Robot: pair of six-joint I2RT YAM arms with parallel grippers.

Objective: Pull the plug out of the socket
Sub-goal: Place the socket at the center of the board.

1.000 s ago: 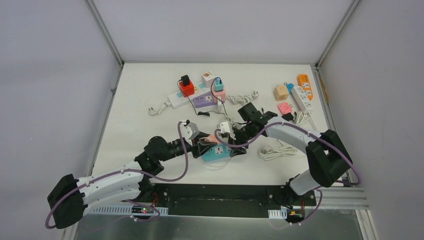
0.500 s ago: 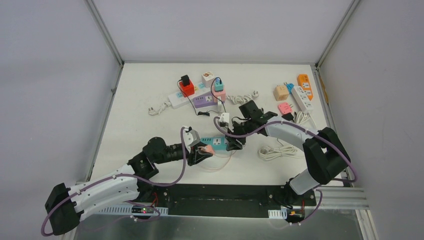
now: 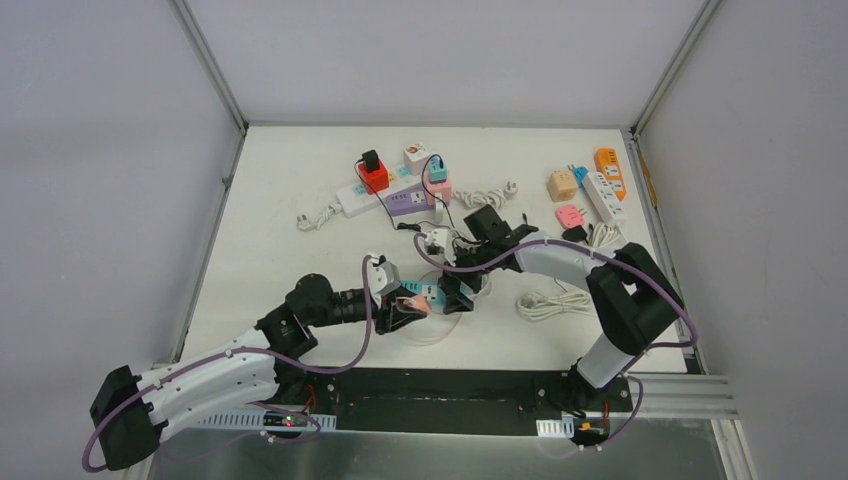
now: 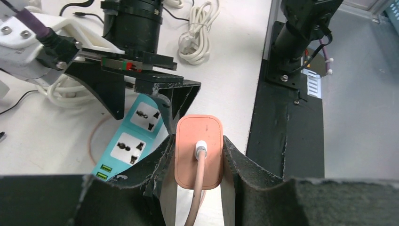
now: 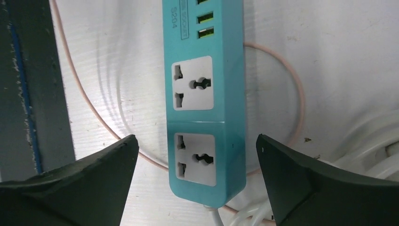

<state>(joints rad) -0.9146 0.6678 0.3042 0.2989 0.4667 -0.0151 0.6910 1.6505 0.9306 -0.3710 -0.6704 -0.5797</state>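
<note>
Plug (image 4: 198, 155) clamped in left gripper (image 4: 198, 141), right gripper (image 5: 195, 140) spread wide over teal socket strip (image 5: 205, 56)

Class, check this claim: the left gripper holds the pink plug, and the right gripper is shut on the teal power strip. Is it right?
No. The right gripper is open, not shut: the right wrist view shows its fingers standing clear on either side of the teal power strip. The left gripper does hold the pink plug.
</note>
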